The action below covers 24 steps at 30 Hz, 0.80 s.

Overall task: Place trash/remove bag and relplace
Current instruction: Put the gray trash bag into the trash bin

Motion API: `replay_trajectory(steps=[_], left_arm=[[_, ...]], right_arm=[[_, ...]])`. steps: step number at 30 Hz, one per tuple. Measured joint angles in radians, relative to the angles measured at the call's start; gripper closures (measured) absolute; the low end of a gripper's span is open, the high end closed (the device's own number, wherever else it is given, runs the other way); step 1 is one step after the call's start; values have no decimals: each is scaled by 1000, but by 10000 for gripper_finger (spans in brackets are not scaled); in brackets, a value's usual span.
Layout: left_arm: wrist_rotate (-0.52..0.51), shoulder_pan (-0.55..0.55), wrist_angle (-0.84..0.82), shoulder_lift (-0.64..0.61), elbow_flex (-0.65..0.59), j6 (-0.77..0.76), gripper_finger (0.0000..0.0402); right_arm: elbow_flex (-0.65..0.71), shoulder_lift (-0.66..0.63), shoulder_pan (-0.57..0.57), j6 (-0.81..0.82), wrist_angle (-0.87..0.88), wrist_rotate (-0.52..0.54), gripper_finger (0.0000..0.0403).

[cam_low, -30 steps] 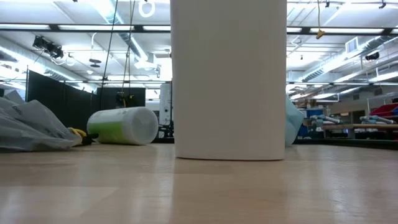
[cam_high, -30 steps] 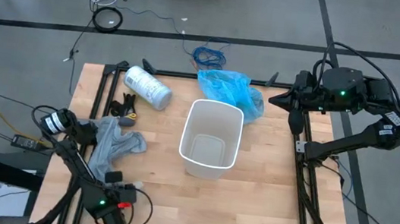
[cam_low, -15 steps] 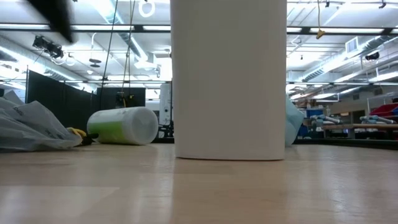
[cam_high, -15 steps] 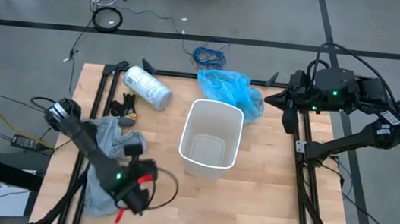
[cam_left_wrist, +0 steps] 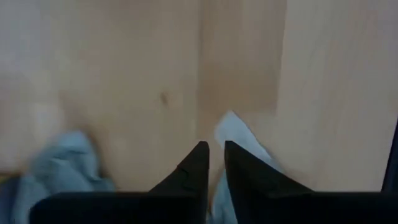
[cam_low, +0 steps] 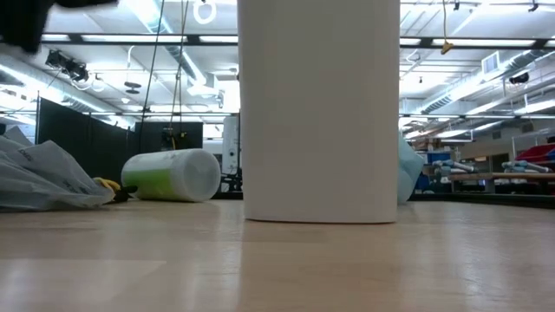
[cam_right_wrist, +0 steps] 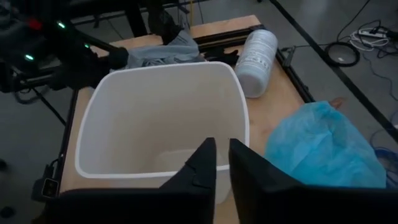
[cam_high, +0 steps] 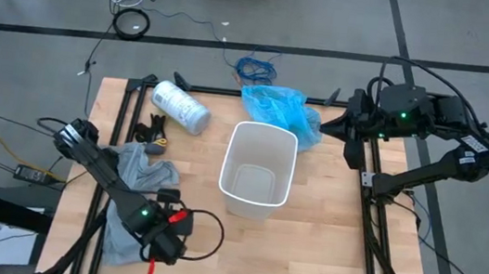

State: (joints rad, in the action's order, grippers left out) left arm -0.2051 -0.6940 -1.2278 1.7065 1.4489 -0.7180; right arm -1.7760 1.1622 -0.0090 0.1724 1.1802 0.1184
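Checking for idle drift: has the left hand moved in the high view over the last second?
Yes. The left hand has swung from beside the table's left corner toward the bin, and now sits over the grey liner's near end.

Smooth matt white plastic bin [cam_high: 258,171] on pale wood table [cam_high: 326,231]; crinkly translucent light-blue plastic bag [cam_high: 281,112] behind bin.

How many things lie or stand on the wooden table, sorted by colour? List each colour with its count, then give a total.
White: 2 (open white plastic bin; white cylindrical canister with print)
Blue: 1 (crinkly light-blue plastic bag)
Grey: 1 (limp grey plastic sheet)
Black and yellow: 1 (small black-and-yellow object, too small to identify)
Total: 5
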Motion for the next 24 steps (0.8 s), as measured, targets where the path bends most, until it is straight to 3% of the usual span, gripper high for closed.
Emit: replay_trajectory(steps=[5,9,14,20,24], left_arm=[[114,0,184,1,-167,-76,303],[129,2,385,1,-264,-147,271],[124,6,466,1,-341,-212,250],[185,13,720,1,-490,-276,252],[242,26,752,-1,-520,-308,308]], right_arm=[[0,0,0,-17,1,0,319],[0,0,-1,-18,3,0,280],[0,0,-1,-17,6,0,249],[0,0,-1,-8,7,0,241],[0,0,-1,-8,41,27,244]])
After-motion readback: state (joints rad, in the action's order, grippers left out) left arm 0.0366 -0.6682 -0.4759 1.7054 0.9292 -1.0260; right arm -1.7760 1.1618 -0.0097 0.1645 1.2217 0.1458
